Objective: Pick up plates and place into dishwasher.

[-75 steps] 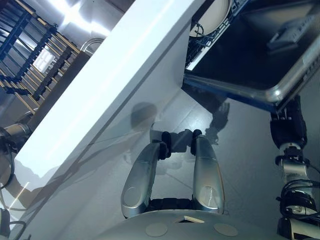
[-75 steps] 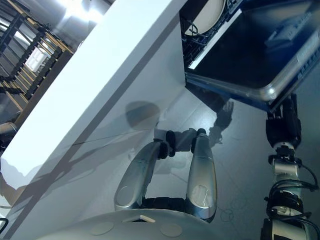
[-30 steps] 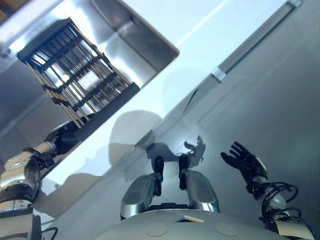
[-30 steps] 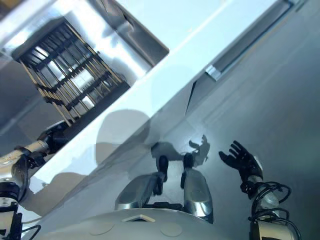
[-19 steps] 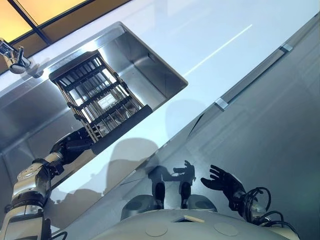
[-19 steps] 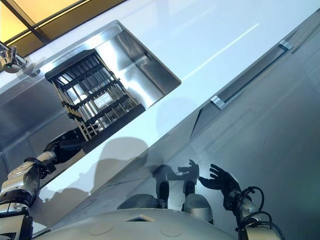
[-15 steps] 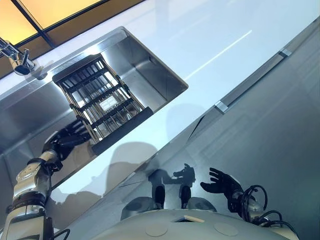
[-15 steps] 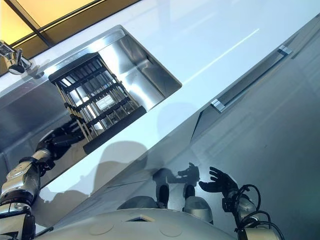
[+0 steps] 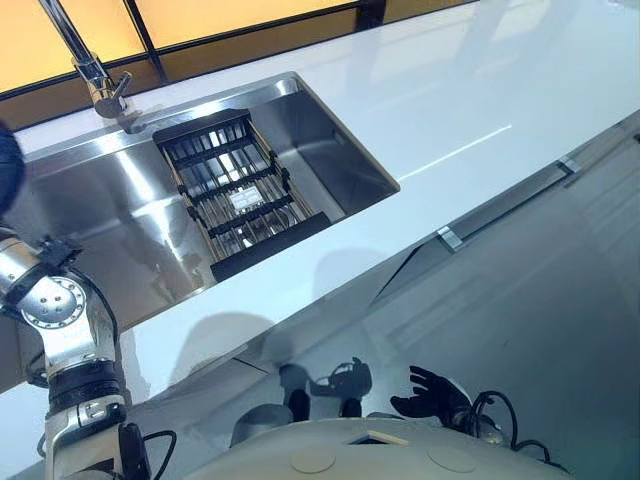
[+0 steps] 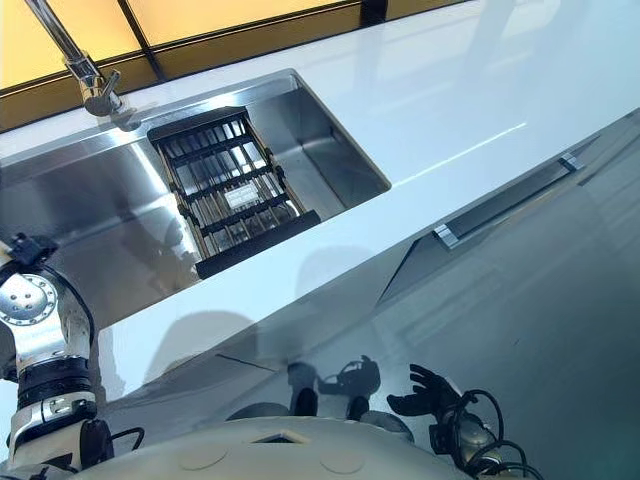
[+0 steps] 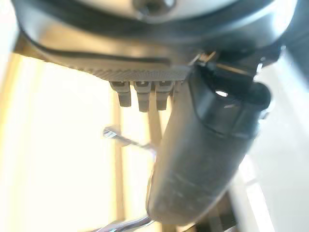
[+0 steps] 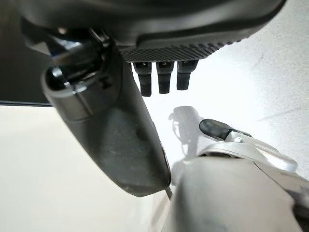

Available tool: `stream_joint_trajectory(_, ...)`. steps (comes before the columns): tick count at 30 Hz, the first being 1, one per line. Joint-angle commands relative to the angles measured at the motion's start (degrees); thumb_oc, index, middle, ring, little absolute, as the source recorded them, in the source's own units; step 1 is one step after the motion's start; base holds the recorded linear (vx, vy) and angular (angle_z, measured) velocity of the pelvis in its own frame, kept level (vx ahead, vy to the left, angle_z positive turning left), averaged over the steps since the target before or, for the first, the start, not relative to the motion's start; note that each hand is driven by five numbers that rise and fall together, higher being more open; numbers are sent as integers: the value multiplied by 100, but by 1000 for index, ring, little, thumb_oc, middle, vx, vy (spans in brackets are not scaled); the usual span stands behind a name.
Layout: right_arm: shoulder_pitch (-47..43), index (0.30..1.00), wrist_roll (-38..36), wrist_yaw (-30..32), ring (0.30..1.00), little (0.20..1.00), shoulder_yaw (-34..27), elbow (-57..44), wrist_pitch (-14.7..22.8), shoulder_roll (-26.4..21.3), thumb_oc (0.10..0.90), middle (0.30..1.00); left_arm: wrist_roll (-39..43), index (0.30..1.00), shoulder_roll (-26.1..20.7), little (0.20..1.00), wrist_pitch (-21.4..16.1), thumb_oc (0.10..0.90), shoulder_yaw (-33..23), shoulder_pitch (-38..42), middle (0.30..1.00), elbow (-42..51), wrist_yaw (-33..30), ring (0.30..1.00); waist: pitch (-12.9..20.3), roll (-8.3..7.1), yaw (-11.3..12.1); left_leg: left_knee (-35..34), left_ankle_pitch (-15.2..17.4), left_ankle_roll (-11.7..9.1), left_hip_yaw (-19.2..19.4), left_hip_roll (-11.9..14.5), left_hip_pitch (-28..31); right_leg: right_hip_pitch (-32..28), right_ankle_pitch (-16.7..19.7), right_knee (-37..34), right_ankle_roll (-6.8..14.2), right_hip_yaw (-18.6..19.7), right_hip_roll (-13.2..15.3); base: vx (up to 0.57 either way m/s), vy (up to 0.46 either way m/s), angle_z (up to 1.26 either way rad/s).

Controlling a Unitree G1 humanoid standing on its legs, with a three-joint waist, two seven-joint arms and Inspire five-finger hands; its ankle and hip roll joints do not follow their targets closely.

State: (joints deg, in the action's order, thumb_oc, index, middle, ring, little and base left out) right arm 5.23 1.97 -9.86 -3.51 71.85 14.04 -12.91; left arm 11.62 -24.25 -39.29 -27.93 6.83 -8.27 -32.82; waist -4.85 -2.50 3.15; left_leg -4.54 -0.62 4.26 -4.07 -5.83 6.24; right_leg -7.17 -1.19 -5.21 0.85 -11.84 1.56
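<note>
A: Along the white surface [image 9: 470, 90], the near edge runs diagonally from lower left to upper right; wide bare room right of the sink [image 9: 110, 215].
B: Sink contents?
A: Black dish rack [image 9: 240, 195] in the sink, clear of its right wall, slots look bare. Faucet [image 9: 85, 60] at the back rim. Orange-lit window panels [image 9: 90, 25] behind.
B: Plates?
A: Can't find one on the surface, in the rack or in either hand. Can't tell where they are.
B: Below the edge?
A: Grey cabinet front with a long metal handle [image 10: 505, 205], ajar near its left end.
B: Hands?
A: Right hand [image 9: 430, 392] low by the cabinet front, fingers spread, holding nothing. Left hand [image 11: 203, 159] raised; its wrist view looks along relaxed fingers toward the window and faucet, nothing gripped. Left forearm bent up at the head views' left border.
B: Change from half a second ago?
A: Camera swung, sink now fuller in view. Left hand was at the rack's near corner then; now lifted away. Right hand much as before.
</note>
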Motion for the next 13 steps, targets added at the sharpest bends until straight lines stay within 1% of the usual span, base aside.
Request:
stream_joint_trajectory(1, -117, 900, 175, 95, 900, 900, 157, -72, 211, -117, 800, 900, -717, 900, -230, 900, -792, 800, -131, 289, 900, 690, 285, 900, 350, 154, -66, 8, 199, -242, 325, 183, -219, 329, -499, 652, -1, 6, -175, 0, 0, 0)
stream_joint_trajectory(2, -102, 900, 162, 100, 900, 900, 170, -73, 218, -104, 800, 900, -632, 900, -267, 900, -875, 800, 26, 288, 900, 862, 655, 900, 370, 155, -76, -2, 209, -232, 338, 186, -211, 323, -499, 644, -1, 17, -183, 0, 0, 0)
stream_joint_trajectory(4, -108, 900, 120, 136, 900, 900, 206, -56, 248, -96, 800, 900, -549, 900, -306, 900, -837, 800, 285, 309, 900, 1192, 1272, 900, 386, 169, -96, -8, 218, -222, 377, 201, -194, 321, -489, 642, 3, 51, -198, -18, -3, -5)
stream_joint_trajectory(6, -115, 900, 144, 209, 900, 900, 208, -50, 312, -85, 800, 900, 59, 900, -329, 900, -580, 800, 642, 329, 900, 1464, 2576, 900, 392, 192, -120, -15, 229, -206, 430, 220, -175, 322, -471, 641, 18, 92, -213, -30, -2, -6)
stream_joint_trajectory(7, -120, 900, 158, 239, 900, 900, 230, -61, 335, -93, 800, 900, 327, 900, -321, 900, -347, 800, 857, 349, 900, 1601, 3135, 900, 388, 205, -138, -20, 230, -198, 459, 227, -166, 322, -452, 629, 27, 110, -222, -40, -2, -6)
stream_joint_trajectory(9, -126, 900, 183, 239, 900, 900, 257, -81, 362, -125, 800, 900, 1014, 900, -222, 900, 283, 800, 1329, 393, 900, 1851, 4338, 900, 370, 237, -176, -27, 231, -178, 527, 242, -149, 321, -409, 605, 56, 147, -238, -50, -8, -6)
stream_joint_trajectory(10, -152, 900, 216, 266, 900, 900, 302, -103, 370, -145, 800, 900, 1112, 900, -67, 900, 605, 800, 1539, 404, 900, 2034, 4700, 900, 348, 252, -195, -21, 227, -168, 551, 251, -143, 326, -389, 605, 65, 184, -246, -50, -12, -8)
stream_joint_trajectory(12, -215, 900, 233, 322, 900, 900, 389, -98, 368, -171, 800, 900, 1318, 900, 223, 900, 1136, 800, 1912, 404, 900, 2068, 5385, 900, 320, 275, -220, -20, 226, -154, 584, 260, -125, 321, -358, 592, 80, 241, -265, -44, -9, -16)
stream_joint_trajectory(13, -244, 900, 220, 318, 900, 900, 419, -99, 360, -196, 800, 900, 1271, 900, 347, 900, 1152, 800, 2132, 399, 900, 2004, 5585, 900, 301, 280, -233, -16, 227, -141, 596, 260, -116, 318, -344, 590, 86, 257, -268, -42, -10, -17)
